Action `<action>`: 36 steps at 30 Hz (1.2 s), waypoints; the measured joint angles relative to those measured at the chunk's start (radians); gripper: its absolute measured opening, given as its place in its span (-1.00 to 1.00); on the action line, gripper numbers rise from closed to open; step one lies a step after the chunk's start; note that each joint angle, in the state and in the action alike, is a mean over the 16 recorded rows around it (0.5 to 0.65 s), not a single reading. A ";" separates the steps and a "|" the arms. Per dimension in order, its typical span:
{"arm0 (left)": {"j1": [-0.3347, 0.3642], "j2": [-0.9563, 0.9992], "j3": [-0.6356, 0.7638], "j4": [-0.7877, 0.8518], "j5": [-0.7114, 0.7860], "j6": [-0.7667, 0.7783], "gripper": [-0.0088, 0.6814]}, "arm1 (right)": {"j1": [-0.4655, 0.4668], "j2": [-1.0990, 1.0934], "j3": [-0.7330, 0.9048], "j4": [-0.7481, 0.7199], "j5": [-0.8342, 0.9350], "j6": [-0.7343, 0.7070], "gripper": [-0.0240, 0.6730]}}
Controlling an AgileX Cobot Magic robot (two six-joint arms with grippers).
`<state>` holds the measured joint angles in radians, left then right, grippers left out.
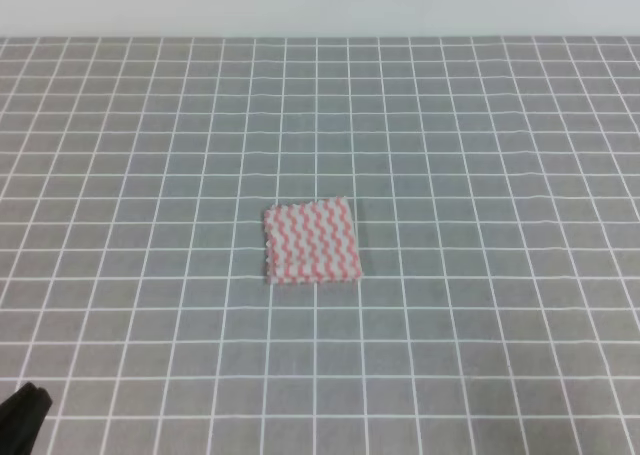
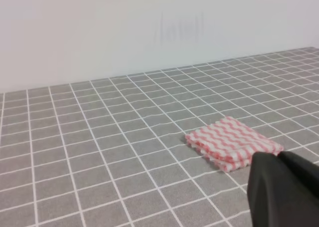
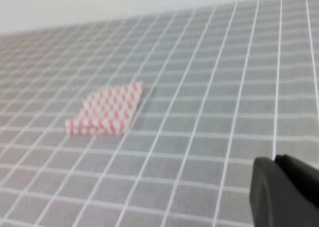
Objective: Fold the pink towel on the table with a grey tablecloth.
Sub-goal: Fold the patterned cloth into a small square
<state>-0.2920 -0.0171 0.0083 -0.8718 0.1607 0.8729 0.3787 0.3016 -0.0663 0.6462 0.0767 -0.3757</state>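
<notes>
the thin pink-and-white wavy-striped towel [image 1: 310,242] lies a little below the centre of the high view, flat on the grey tablecloth with its grid of thin white lines [image 1: 480,155]. in the left wrist view the towel [image 2: 233,143] shows stacked layers along its near edge, so it looks already folded into a compact rectangle; how many folds it holds i cannot tell. in the right wrist view it [image 3: 105,110] sits at middle left, blurred.

the left gripper [image 2: 286,189] is a dark shape at the lower right of its own view, near the towel but not touching it. the right gripper [image 3: 286,192] sits at the lower right of its view, well apart from the cloth. neither grasps anything; whether the jaws are released or clenched i cannot tell.

my judgement: the folding is done or nearly so, with both arms off the cloth. if another fold is wanted, the next move calls for pinching a towel edge and carrying it across without dragging the stack.
</notes>
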 joint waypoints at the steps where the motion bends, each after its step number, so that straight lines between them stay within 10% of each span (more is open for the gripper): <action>1: 0.000 0.001 0.001 0.000 0.000 0.000 -0.99 | 0.000 0.001 0.004 0.000 0.001 0.000 -0.97; 36: 0.000 0.010 0.012 0.004 -0.011 -0.001 -0.98 | -0.249 -0.330 0.093 -0.051 0.089 -0.078 -0.97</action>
<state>-0.2925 -0.0068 0.0199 -0.8682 0.1500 0.8717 0.1300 -0.0289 0.0271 0.5951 0.1655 -0.4538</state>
